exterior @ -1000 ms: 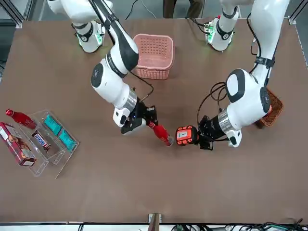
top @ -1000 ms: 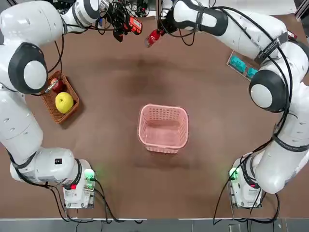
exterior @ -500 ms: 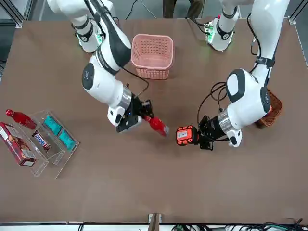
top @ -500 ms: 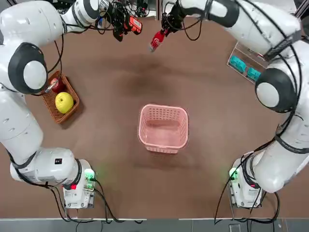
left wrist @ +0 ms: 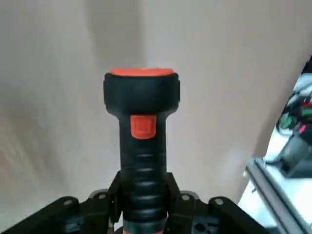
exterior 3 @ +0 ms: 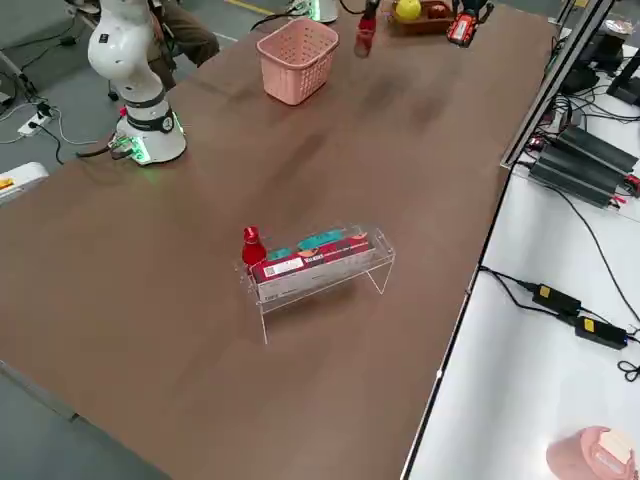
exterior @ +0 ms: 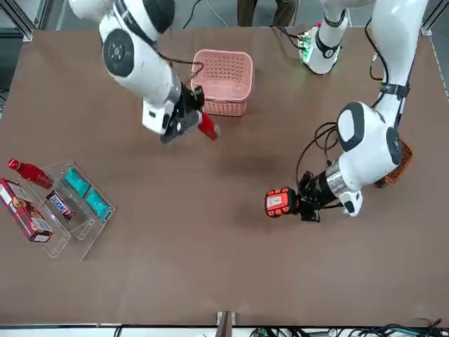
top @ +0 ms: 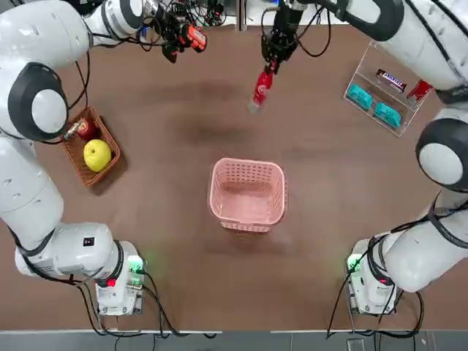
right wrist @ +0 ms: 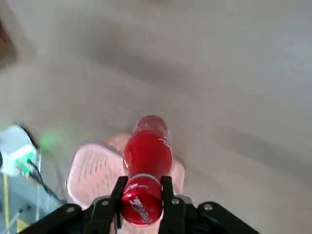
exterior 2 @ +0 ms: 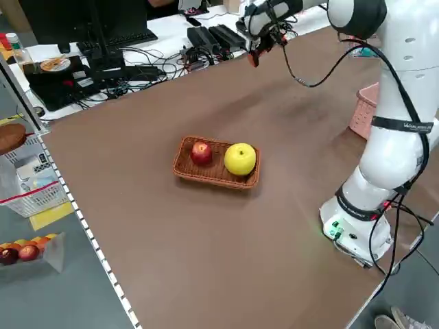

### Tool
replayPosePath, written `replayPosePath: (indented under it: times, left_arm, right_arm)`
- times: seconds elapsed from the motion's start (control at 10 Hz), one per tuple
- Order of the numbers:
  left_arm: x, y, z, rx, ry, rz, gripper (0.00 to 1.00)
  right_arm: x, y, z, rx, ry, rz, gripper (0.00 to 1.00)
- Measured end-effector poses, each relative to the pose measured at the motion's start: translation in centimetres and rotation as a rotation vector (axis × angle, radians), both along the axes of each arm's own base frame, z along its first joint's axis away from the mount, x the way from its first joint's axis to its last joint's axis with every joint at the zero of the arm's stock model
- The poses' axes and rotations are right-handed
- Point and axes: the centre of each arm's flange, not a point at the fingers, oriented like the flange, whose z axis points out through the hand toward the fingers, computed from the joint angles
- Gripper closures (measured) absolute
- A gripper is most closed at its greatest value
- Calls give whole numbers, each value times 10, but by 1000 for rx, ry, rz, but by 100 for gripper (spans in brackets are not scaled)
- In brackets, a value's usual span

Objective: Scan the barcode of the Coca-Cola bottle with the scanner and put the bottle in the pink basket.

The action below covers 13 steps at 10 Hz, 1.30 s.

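1. Top view: the right pincer [top: 272, 60] is clenched on the Coca-Cola bottle [top: 261, 88], holding it in the air over the far half of the desk [top: 168, 241], the bottle slanting down away from the fingers.
2. Its own wrist camera shows both fingers [right wrist: 168, 195] pressed on the bottle's sides, with the pink basket [right wrist: 92, 170] on the desk below and beyond it.
3. From the front, the bottle [exterior: 206, 126] hangs just beside the pink basket's [exterior: 223, 83] near wall, above the desk and apart from it.
4. The left pincer [top: 170, 38] grasps the scanner [top: 191, 36] by its black handle, near the far edge of the desk and well apart from the bottle; the orange-red head [left wrist: 141, 73] points away from the wrist.
5. A brown wicker tray [top: 79, 157] with a red apple [top: 88, 130] and a yellow fruit [top: 97, 154] sits at the robot's left.
6. A clear rack [exterior: 74, 203] of snacks stands at the robot's right, a second red bottle [exterior: 28, 170] on it.
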Motion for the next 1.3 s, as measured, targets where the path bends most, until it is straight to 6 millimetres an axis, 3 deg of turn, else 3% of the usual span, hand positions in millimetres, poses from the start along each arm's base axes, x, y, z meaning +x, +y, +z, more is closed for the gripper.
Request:
replayPosePath:
  times: [0.2,0.5,0.6,0.8,1.0,1.3]
  left_arm:
    - [-1,25,-19,101,31,38,63]
    - [-11,37,-65,243,88,133,63]
    - [-13,43,-78,281,97,150,63]
    - [-13,56,-98,308,82,150,63]
    - [-15,55,-122,325,61,133,63]
    - [-25,50,-145,364,51,79,63]
  right_arm:
    - [-60,40,1,-134,60,39,67]
    - [-166,124,-7,-234,43,23,67]
    - [-188,140,-16,-239,24,19,67]
    - [-196,149,-60,-230,-11,-3,67]
    - [-196,147,-100,-241,-39,-18,67]
    - [-200,149,-114,-235,-78,-11,67]
